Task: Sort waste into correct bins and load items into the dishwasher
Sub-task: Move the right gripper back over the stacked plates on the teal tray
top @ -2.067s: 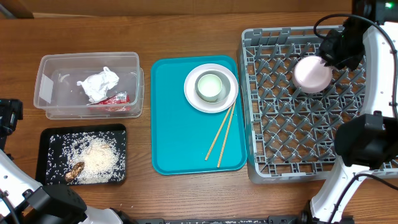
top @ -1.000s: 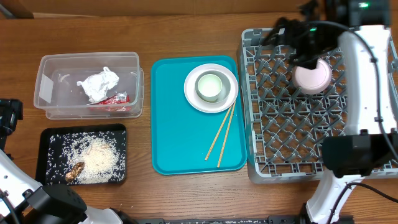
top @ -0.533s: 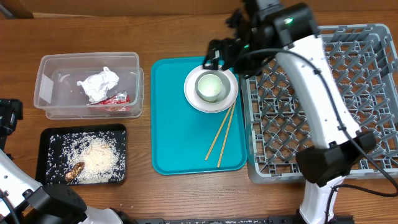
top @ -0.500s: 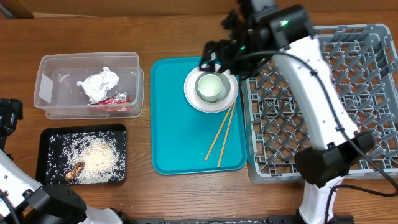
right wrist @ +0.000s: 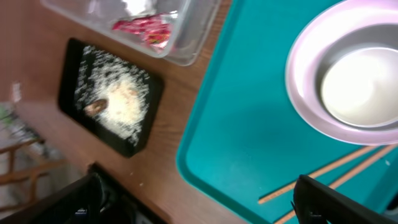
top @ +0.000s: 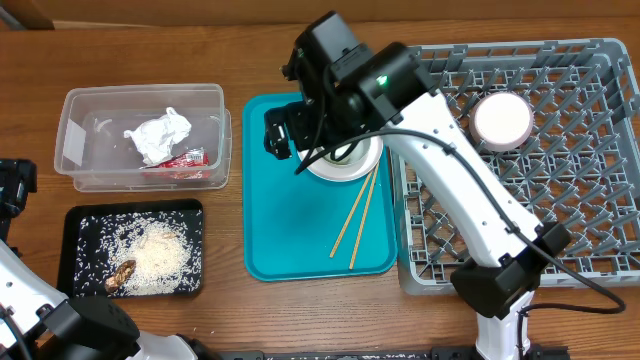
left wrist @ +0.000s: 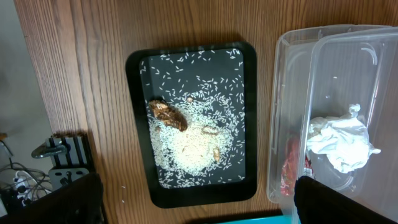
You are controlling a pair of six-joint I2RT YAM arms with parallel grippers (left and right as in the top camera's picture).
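White round bowl (top: 503, 118) now sits in the grey plastic rack (top: 590, 200), so the right gripper (top: 283, 138), jaws apart, has moved over the small white cup (right wrist: 367, 87).

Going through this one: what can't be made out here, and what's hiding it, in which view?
Overhead: the right arm covers the cup and most of the plate; only its lower rim shows.
Right wrist: blur smears the red wrapper; the chopsticks run off the right edge.
Left wrist: the clear tub is cut off at the right edge.
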